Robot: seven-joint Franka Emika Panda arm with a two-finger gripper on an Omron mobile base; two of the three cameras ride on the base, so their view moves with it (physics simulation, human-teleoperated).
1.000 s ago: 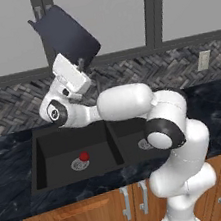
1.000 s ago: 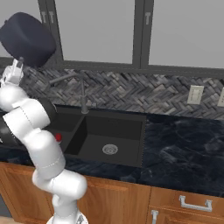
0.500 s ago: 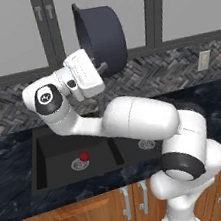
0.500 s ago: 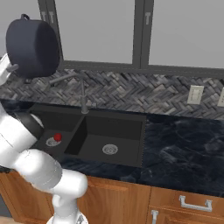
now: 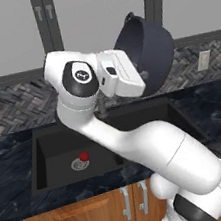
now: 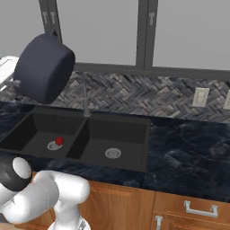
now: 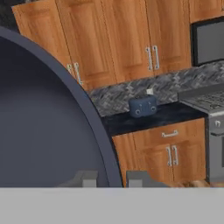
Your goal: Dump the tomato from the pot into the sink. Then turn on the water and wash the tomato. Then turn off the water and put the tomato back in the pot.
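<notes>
My gripper (image 5: 138, 74) holds the dark navy pot (image 5: 149, 53) high above the black double sink (image 5: 36, 150), with the pot tipped onto its side. In the hand view the fingertips (image 7: 89, 178) sit on either side of the pot's rim (image 7: 98, 131), shut on it, and its empty dark inside (image 7: 39, 122) lies to the left. From the right base the pot (image 6: 44, 67) hangs over the left basin. The red tomato (image 5: 84, 155) lies in the left basin beside the silver drain (image 5: 78, 164). From the right, the tomato (image 6: 59, 140) lies there too.
A dark faucet (image 6: 85, 96) stands behind the sink's (image 6: 80, 137) centre divider, and the right basin has its own drain (image 6: 112, 153). Black marble counter (image 6: 188, 152) stretches to the right. The hand view looks across at wooden cabinets (image 7: 122, 39), a blue toaster (image 7: 143, 106) and a stove (image 7: 210, 103).
The arm has swung the pot to the right and somewhat lower, rolling it onto its side. The tomato stays in the left basin.
</notes>
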